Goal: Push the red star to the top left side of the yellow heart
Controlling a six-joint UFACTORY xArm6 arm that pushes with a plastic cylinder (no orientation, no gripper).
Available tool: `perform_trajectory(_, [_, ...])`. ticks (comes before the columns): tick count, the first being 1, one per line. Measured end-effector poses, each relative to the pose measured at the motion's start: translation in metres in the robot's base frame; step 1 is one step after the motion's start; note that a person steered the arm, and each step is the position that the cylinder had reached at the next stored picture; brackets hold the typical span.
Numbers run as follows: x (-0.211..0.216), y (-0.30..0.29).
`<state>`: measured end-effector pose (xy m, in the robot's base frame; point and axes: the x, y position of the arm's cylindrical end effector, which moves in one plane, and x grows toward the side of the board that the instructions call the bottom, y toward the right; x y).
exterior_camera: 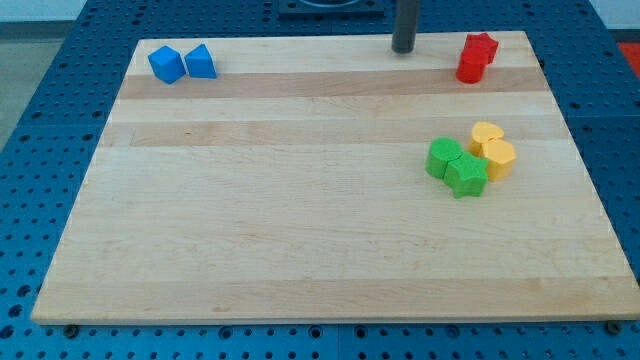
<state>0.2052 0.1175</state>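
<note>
Two red blocks touch near the board's top right corner: the upper one (482,45) looks star-shaped, the lower one (470,69) has a shape I cannot make out. Two yellow blocks touch at the right middle, one higher (487,133) and one lower (500,158); I cannot tell which is the heart. My tip (403,49) rests on the board's top edge, well to the left of the red blocks and apart from them. The yellow blocks lie below and to the right of my tip.
Two green blocks (443,157) (466,176) touch the yellow pair on its left side. Two blue blocks (166,64) (201,62) sit side by side at the top left corner. The wooden board (300,220) lies on a blue perforated table.
</note>
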Motion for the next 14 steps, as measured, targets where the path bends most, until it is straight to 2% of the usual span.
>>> perform_trajectory(1, [-0.014, 0.02])
perform_trajectory(4, [-0.014, 0.108])
perform_trajectory(5, [-0.014, 0.115])
perform_trajectory(12, [0.072, 0.115])
perform_trajectory(14, [0.078, 0.092])
